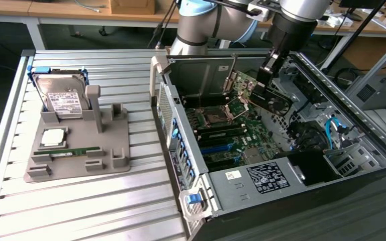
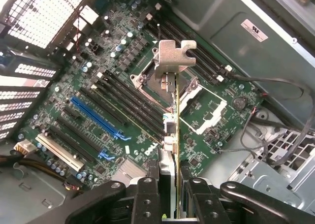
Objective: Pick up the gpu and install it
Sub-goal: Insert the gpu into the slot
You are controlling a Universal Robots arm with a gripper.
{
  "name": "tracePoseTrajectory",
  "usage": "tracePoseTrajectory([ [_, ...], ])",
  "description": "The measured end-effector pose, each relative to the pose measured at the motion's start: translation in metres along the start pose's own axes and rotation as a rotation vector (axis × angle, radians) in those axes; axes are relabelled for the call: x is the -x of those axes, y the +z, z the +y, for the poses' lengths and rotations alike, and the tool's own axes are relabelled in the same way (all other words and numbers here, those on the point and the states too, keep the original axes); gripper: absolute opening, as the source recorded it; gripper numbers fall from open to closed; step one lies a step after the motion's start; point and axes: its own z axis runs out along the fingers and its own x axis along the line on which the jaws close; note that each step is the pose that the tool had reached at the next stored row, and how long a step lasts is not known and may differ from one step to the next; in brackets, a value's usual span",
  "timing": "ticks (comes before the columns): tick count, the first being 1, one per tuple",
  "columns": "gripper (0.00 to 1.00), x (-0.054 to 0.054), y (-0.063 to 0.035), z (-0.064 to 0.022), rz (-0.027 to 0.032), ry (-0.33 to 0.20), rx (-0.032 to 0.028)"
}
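Closest to the wrist camera, the gripper (image 2: 170, 197) was clamped on the gpu (image 2: 176, 115). One black finger (image 2: 146, 199) pressed each face of the card. The card ran edge-on away from the camera and ended in a grey metal bracket (image 2: 172, 56). Beyond it, and clear of it, lay the motherboard (image 2: 98, 86) with a long blue slot (image 2: 96, 116) and the square socket (image 2: 206, 106).

In the exterior view, the slatted surface (image 1: 79, 211) came first, with the open case (image 1: 247, 201) at its three o'clock. A grey tray (image 1: 116, 165) sat on the surface at nine o'clock of the case. It carried a memory stick (image 1: 72, 150), a processor (image 1: 54, 136) and, at the tray's eleven o'clock, an upright hard drive (image 1: 62, 98). Farther back, the gripper (image 1: 268, 75) held the gpu (image 1: 273, 100) tilted inside the case, above the board (image 1: 233, 135) and in no slot. The arm (image 1: 200, 25) rose at twelve o'clock.
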Motion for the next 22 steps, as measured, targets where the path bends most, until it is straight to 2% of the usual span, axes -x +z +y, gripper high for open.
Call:
tracePoseTrajectory([
  [22,0.27,0.0000,0.0000,0.0000,-0.0025,-0.136,0.0023],
])
